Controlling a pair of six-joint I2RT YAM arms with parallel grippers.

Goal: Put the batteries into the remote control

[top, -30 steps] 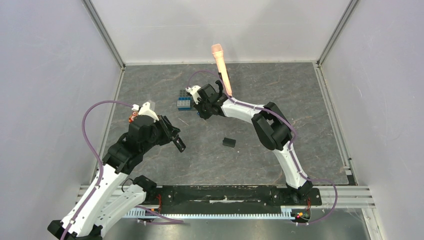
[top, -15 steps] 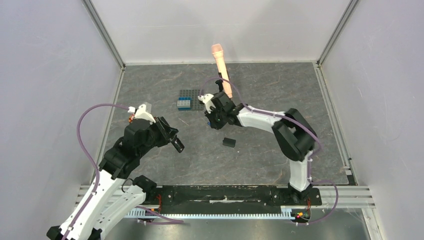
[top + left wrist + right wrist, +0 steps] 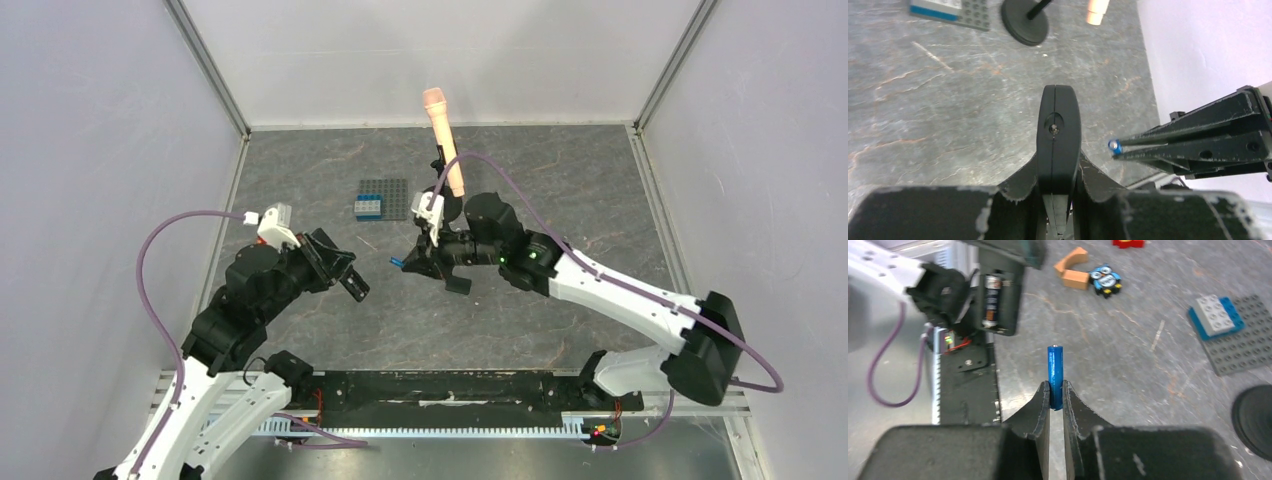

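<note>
My left gripper (image 3: 338, 268) (image 3: 1058, 172) is shut on the remote control (image 3: 352, 282) (image 3: 1058, 130), a slim black bar held above the table and seen end-on in the left wrist view. In the right wrist view the remote control (image 3: 1000, 295) shows its open compartment with one battery (image 3: 990, 300) inside. My right gripper (image 3: 410, 263) (image 3: 1056, 390) is shut on a slim blue battery (image 3: 1055, 372) (image 3: 396, 263) (image 3: 1115, 145), which points at the remote from a short gap to its right. A small black back cover (image 3: 458, 284) lies on the table under the right arm.
A peach microphone (image 3: 441, 130) on a black stand rises at the back centre. Left of it lies a grey baseplate (image 3: 392, 196) with a blue brick (image 3: 368, 207). In the right wrist view an owl toy (image 3: 1105, 281) and a tan arch block (image 3: 1074, 271) lie on the table.
The right arm has risen from beside the baseplate and slightly forward, carrying the blue battery close to the remote. The left arm has drawn slightly back with the remote.
</note>
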